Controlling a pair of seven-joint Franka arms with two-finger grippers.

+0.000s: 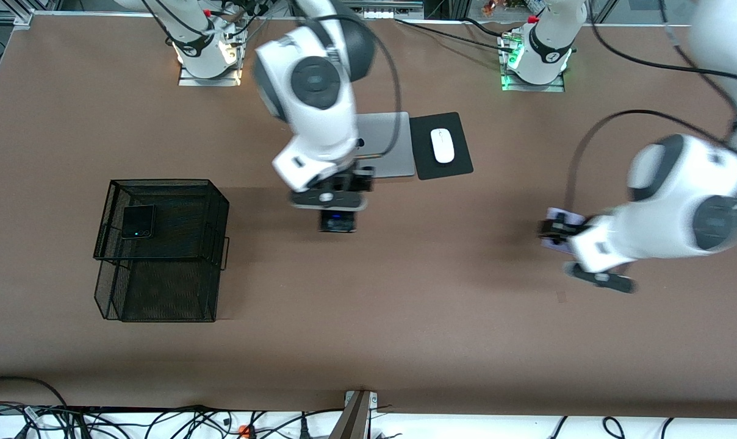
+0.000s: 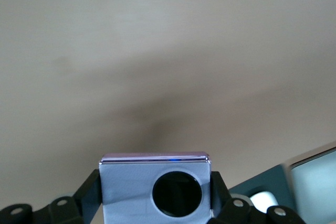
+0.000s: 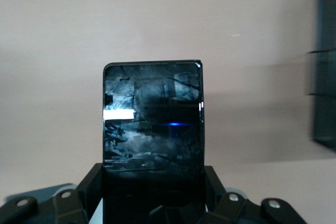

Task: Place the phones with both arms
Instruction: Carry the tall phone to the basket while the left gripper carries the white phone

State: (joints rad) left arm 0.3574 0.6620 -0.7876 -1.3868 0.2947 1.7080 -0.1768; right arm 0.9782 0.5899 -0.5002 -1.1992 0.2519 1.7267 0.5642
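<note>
- One flip phone point(image 1: 138, 222) is already lodged in the basket point(image 1: 213, 256).
- The slab point(image 1: 337, 222) is clamped by the right gripper point(image 1: 338, 214), over mid-table.
- The lavender phone point(image 1: 560, 236) is gripped by the left gripper point(image 1: 554, 231), over the left arm's end; both are left to be placed.

Your right tool point(image 3: 152, 203) grips the slim black phone point(image 3: 152, 124) by both edges, above the bare surface point(image 3: 157, 19).

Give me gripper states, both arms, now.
Left gripper: shut on the small lavender-white square phone, over bare table.
Right gripper: shut on the long slim black slab phone, over bare table.
</note>
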